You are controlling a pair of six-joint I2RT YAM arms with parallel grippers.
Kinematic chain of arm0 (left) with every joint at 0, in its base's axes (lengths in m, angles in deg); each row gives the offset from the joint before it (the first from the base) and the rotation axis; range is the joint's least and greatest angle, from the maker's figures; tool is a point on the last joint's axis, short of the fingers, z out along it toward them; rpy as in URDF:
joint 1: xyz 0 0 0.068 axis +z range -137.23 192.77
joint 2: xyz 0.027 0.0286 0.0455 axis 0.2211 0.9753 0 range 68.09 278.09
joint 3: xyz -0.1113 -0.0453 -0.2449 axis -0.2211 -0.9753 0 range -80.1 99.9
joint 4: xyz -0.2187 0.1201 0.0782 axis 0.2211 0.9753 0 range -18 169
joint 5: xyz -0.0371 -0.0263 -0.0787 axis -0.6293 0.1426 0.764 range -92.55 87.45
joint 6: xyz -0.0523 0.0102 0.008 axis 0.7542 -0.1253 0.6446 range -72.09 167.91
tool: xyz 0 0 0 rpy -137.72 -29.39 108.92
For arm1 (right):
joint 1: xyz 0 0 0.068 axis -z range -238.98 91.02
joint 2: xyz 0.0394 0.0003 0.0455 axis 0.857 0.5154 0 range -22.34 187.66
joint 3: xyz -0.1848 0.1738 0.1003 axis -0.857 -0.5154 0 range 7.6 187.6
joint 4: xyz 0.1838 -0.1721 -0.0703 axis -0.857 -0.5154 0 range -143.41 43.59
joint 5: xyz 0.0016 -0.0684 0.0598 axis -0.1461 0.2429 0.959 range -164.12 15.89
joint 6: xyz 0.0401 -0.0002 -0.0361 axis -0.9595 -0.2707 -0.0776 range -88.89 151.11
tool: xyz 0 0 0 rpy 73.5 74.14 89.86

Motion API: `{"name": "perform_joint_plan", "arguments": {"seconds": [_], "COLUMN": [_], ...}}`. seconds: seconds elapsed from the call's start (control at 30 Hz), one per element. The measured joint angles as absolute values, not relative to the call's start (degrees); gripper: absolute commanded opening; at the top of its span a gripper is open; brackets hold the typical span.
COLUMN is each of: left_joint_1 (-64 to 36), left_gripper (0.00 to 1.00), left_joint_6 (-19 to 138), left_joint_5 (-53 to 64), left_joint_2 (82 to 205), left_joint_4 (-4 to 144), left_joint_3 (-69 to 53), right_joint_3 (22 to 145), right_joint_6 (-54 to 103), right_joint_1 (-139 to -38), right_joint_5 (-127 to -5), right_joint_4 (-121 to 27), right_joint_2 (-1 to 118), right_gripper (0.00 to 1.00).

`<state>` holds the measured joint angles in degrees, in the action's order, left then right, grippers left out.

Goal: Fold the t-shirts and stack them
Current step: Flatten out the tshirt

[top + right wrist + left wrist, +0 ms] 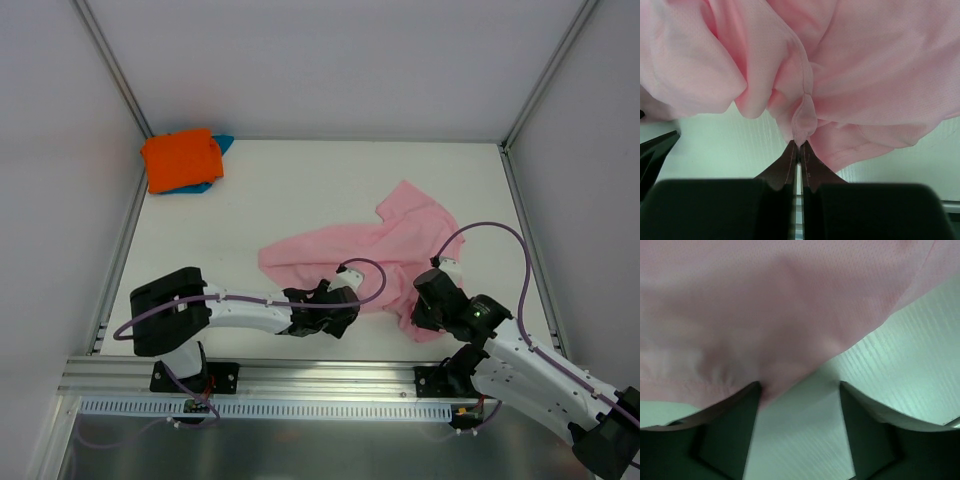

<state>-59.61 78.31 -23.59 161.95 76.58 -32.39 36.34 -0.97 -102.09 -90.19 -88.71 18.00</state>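
Spreading step: right tool [800,146] pinches a fold of the light pink t-shirt [360,250]; left tool [800,390] stands open, empty, at its hem. Next, likely a firm hem grasp.

The crumpled t-shirt [370,245] lay on the tabletop [300,185], right of centre. In the far left corner, the upper folded t-shirt [180,160] rested on the lower folded t-shirt [222,143]. The left hand [799,390] stood at the crumpled t-shirt's near edge, the right hand [799,147] at its near right corner.

White arms [250,312], black joints [166,320], purple cables [490,227]
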Motion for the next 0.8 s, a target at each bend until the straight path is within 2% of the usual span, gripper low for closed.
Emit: {"name": "perform_joint_plan", "arguments": {"seconds": [0.03,0.07,0.17,0.5,0.8], "left_joint_1": [-59.59,-59.59,-59.59,-60.11,-59.15], "left_gripper": [0.39,0.17,0.02,0.0,0.0], "left_joint_6": [78.5,78.2,78.63,81.54,83.44], "left_joint_5": [-23.65,-24.09,-25.58,-33.1,-47.11], "left_joint_2": [162.08,162.3,162.98,162.17,138.46], "left_joint_4": [76.21,75.73,74.53,76.36,96.97], "left_joint_3": [-32.39,-32.39,-32.5,-33.55,-33.79], "right_joint_3": [36.34,36.34,36.34,36.34,36.34], "right_joint_6": [-0.95,-0.92,-0.79,-0.75,-0.23], "right_joint_1": [-102.09,-102.09,-102.09,-102.09,-102.09], "right_joint_5": [-90.19,-90.19,-90.19,-90.23,-90.28], "right_joint_4": [-88.71,-88.71,-88.71,-88.73,-88.65], "right_joint_2": [18.0,18.0,18.0,17.94,17.8], "right_gripper": [0.0,0.01,0.01,0.01,0.01]}}
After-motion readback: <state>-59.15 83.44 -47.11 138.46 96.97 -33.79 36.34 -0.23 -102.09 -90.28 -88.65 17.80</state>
